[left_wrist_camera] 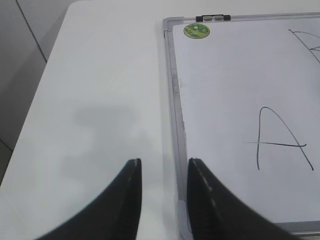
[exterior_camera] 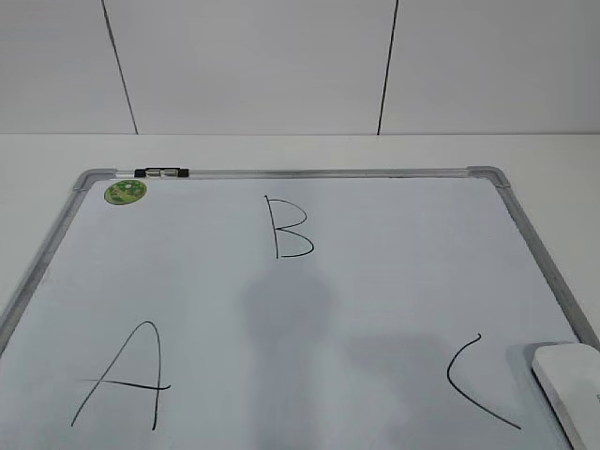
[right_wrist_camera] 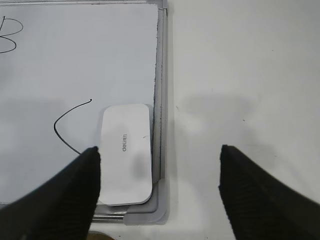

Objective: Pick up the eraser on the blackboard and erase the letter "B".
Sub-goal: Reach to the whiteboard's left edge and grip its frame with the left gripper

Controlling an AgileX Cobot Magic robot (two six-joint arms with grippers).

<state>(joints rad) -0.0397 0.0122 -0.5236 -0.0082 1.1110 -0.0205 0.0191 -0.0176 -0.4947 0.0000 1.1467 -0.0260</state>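
Note:
The blackboard [exterior_camera: 375, 281] is a white board with a silver frame, lying flat. The black letter "B" [exterior_camera: 289, 228] is at its top middle and also shows in the right wrist view [right_wrist_camera: 9, 36]. The white eraser [exterior_camera: 574, 384] lies at the board's near right corner, also in the right wrist view [right_wrist_camera: 126, 152]. My right gripper [right_wrist_camera: 159, 155] is open and empty above that corner, its left finger beside the eraser. My left gripper [left_wrist_camera: 164, 167] is open a little and empty, over the board's left frame edge. Neither gripper shows in the exterior view.
A black "A" [exterior_camera: 122, 375] is at the near left and a black "C" [exterior_camera: 473, 380] left of the eraser. A round green sticker [exterior_camera: 125, 192] and a black-and-silver clip [exterior_camera: 161, 172] sit at the far left corner. White table [left_wrist_camera: 90, 100] surrounds the board.

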